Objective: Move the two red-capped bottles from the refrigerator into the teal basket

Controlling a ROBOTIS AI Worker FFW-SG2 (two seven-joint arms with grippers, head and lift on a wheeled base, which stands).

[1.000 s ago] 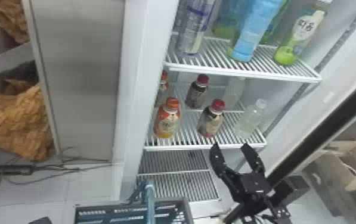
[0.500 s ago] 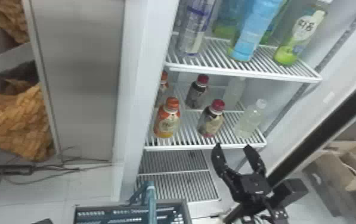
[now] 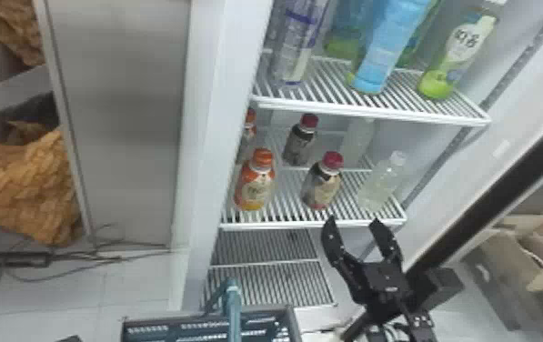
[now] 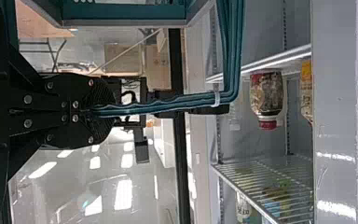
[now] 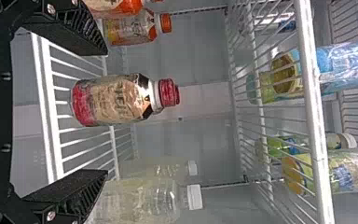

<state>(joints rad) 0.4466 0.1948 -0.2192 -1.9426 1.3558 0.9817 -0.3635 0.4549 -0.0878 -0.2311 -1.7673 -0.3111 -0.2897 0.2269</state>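
Black right end effector (image 3: 353,219), spread wide and empty at the head view's lower right, should advance level, straddling the front red-capped plastic bottle (image 3: 322,186) mid-frame on the white wire shelf (image 3: 284,224); left end effector (image 4: 105,111) pinches the teal basket handle (image 4: 144,108).

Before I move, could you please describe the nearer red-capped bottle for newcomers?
In the white refrigerator, find the wire shelf beneath the blue bottle's shelf. The red-capped, cream-labelled bottle stands in front, between an orange bottle and a clear, white-capped one.

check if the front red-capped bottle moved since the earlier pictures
No, the front red-capped bottle keeps its place behind the shelf edge in the head view.
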